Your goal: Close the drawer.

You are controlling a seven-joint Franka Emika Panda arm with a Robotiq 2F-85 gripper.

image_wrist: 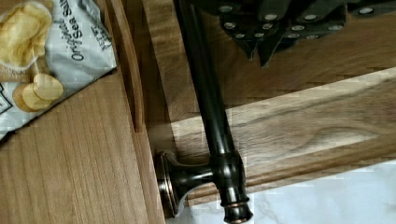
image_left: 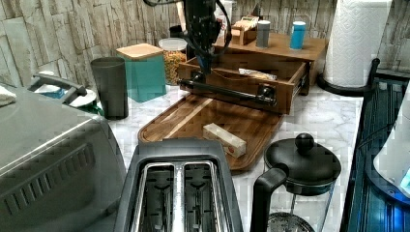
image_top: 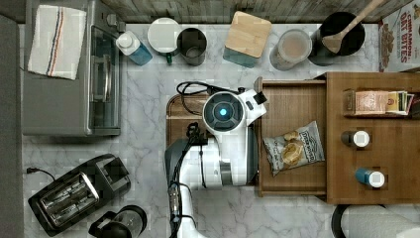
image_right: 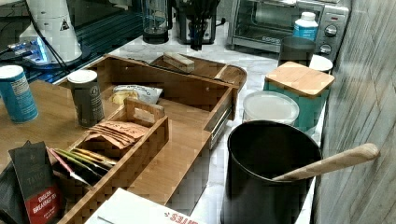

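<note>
I see the drawer (image_top: 292, 106) pulled out, a chip bag (image_top: 293, 147) lying inside. My gripper (image_left: 202, 62) hangs at the handle's (image_left: 227, 92) nine o'clock end in the left view; I can't tell its finger state.

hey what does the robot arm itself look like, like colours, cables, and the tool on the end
The arm is glossy white with grey bands at the joints. One round joint cap is dark with a small blue light at its centre. Black cables loop off the wrist and run down the arm. The tool is black, and its fingers are dark with rows of small silvery screws.
</note>
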